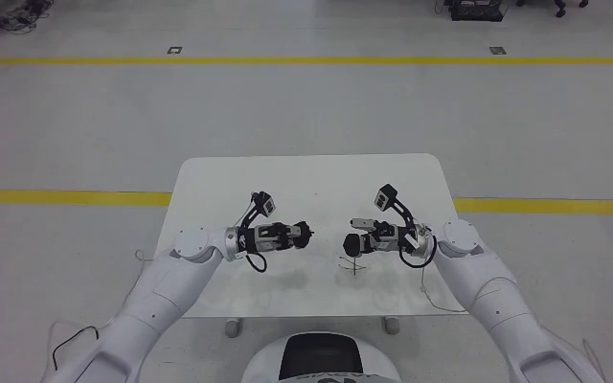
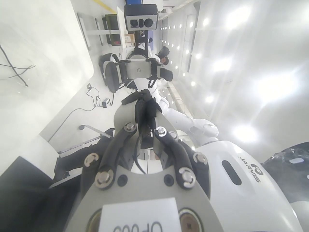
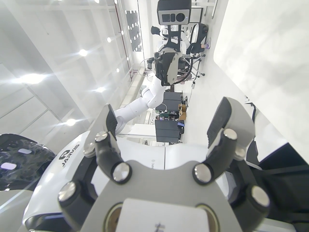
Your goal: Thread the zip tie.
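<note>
Closest to you, the zip tie (image 1: 354, 267) lies flat on the white table (image 1: 306, 177), a thin dark shape just on your side of the right gripper (image 1: 351, 242) and touching neither gripper. In the left wrist view it reads as thin dark strands crossing one another on the bare tabletop (image 2: 18, 71), well off to the side of the left gripper (image 2: 144, 97). Your right gripper (image 3: 166, 117) hangs above the table with its fingers (image 3: 221, 115) spread wide and nothing between them. The left gripper (image 1: 305, 233) faces it across a small gap near the middle of the table, the two pointing at each other at about the same height. Your left gripper's fingers are pressed together; something dark sits at their tips, but you cannot tell whether that is the pads themselves or a thing pinched there. The right wrist view looks across the gap to the left gripper (image 3: 165, 72). A yellow floor line (image 1: 86, 197) meets the table's left and right sides, as if passing under it, and a second yellow line (image 1: 287, 60) crosses the floor farther back.
</note>
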